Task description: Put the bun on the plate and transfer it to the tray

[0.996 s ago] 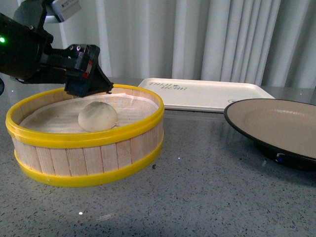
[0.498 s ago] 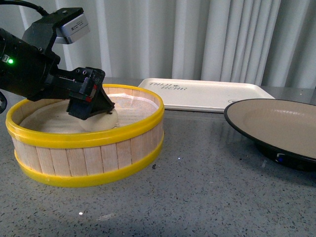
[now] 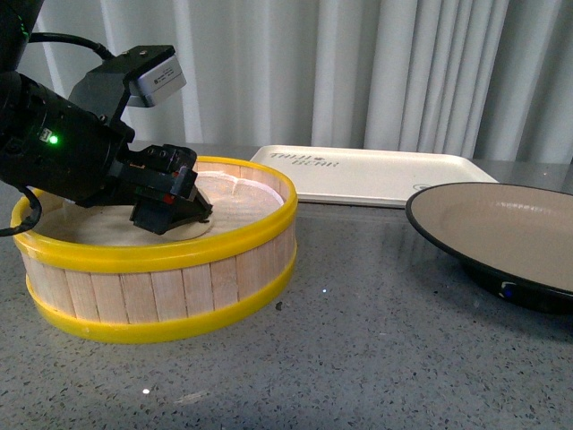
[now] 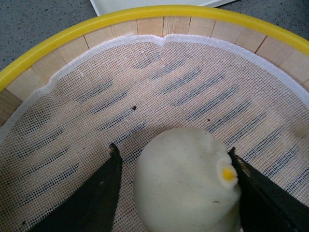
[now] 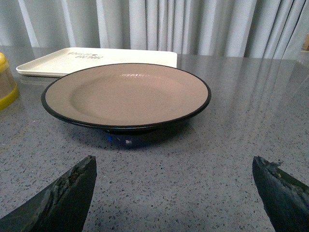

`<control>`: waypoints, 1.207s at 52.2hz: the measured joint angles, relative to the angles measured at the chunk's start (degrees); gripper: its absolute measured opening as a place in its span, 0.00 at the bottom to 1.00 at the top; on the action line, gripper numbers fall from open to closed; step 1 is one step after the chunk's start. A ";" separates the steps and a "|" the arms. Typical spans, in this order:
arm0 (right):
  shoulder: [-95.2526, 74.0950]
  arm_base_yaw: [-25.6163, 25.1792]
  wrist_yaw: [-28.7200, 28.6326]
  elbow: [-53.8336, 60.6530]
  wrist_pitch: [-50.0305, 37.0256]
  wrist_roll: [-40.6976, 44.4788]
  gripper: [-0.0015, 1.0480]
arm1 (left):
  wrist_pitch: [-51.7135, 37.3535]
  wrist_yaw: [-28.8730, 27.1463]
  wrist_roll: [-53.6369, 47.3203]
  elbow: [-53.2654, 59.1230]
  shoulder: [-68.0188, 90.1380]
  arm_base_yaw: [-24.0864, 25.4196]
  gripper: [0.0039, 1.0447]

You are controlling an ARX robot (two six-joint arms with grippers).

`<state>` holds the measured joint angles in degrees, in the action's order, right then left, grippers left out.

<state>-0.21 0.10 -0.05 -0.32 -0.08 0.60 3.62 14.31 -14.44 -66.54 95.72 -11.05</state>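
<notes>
Risk sits mostly in the grip itself. In the left wrist view the bun (image 4: 186,183) fills the lower middle of the frame, resting on the mesh cloth (image 4: 145,87) that lines the steamer basket (image 3: 233,260). The left jaws stand apart on either side of it. The one at the lower right looks to be touching the dough beside a small yellow spot, while the one at the lower left shows a gap of cloth between itself and the bun. We judge the squeeze is not yet made.

Closing from this uneven stance could push the bun sideways or roll it out. Too firm a squeeze would dent the soft dough. The tips lie low near the cloth, so they could pinch the mesh and drag it up, or the bun may stick to it. On the lift, the left arm (image 3: 63,148) could clip the yellow rim.

At the right of the front view the plate (image 3: 510,228) waits bare on the tabletop (image 3: 376,340), with the tray (image 3: 385,175) behind it. The right jaws are spread wide and hold nothing.
</notes>
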 joint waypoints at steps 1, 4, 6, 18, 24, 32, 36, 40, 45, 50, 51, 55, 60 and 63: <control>0.00 0.00 0.00 0.00 0.00 0.00 0.92 | -0.22 0.00 0.04 0.00 0.04 0.00 0.56; 0.00 0.00 0.00 -0.02 0.00 0.00 0.92 | -1.05 -0.24 0.15 0.00 0.11 -0.04 0.44; 0.00 0.00 0.00 0.00 0.00 0.02 0.92 | -1.51 -0.48 0.13 0.02 0.09 -0.07 0.39; 0.00 0.00 0.00 0.00 0.00 0.02 0.92 | -5.20 1.20 1.01 -0.57 -0.90 -1.60 0.06; 0.00 0.00 -0.02 0.00 0.00 0.02 0.92 | -5.95 1.95 1.60 -2.95 -1.86 -4.00 0.05; 0.00 0.00 0.00 0.00 0.00 0.02 0.92 | -7.06 3.28 1.64 -6.05 -2.01 -8.92 0.05; 0.00 0.00 0.00 0.00 0.00 0.00 0.92 | -8.02 3.78 1.62 -7.69 -1.16 -13.40 0.05; 0.00 0.00 0.00 0.00 0.00 0.00 0.92 | -8.11 3.63 1.60 -9.97 0.94 -17.77 0.05; 0.00 0.00 0.00 0.00 0.00 0.02 0.92 | -7.52 2.16 0.92 -12.48 4.17 -22.34 0.05; 0.00 0.00 0.00 0.00 0.00 0.00 0.92 | -7.23 0.63 -0.11 -15.21 8.11 -26.14 0.05; 0.00 0.00 0.00 0.00 0.00 0.02 0.92 | -7.13 0.55 -0.15 -15.80 8.87 -26.62 0.05; 0.00 0.00 0.00 0.00 0.00 0.02 0.92 | -6.19 0.13 -0.28 -19.02 12.44 -28.39 0.05; 0.00 0.00 0.00 0.00 0.00 0.02 0.92 | -4.72 0.13 0.00 -22.99 16.26 -29.57 0.05; 0.00 0.00 0.00 0.00 0.00 0.00 0.92 | -3.67 -0.33 0.04 -25.07 17.90 -30.05 0.05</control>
<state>-0.21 0.10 -0.05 -0.32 -0.08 0.60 -0.05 13.98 -14.39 -91.61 113.62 -41.10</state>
